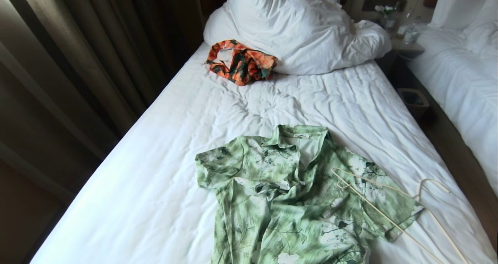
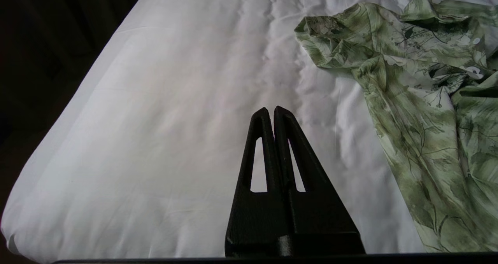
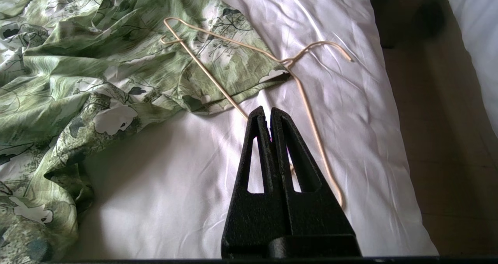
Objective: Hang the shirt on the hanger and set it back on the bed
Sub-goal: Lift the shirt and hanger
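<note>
Both pincers closed above bed [image 1: 155, 170], hanger [image 1: 389, 213] partly cut off.

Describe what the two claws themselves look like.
Both look alike. The left claw and right claw are matte black with a rough, grainy finish. Each has two tapered fingers with a long triangular cutout, rising from a broad base. No cables or markings show.

The shirt [image 1: 295, 194] is light green and white, printed with dark green leaves and thin branches. The hanger [image 1: 393, 209] is cream. The bed [image 1: 155, 159] has a white sheet, and the far pillow [image 1: 295, 27] is white too. A garment [image 1: 239, 62] near the pillow is orange with dark green floral patches. Both grippers, left [image 2: 271, 110] and right [image 3: 267, 110], are black. Curtains [image 1: 78, 54] on the left are dark brown.
</note>
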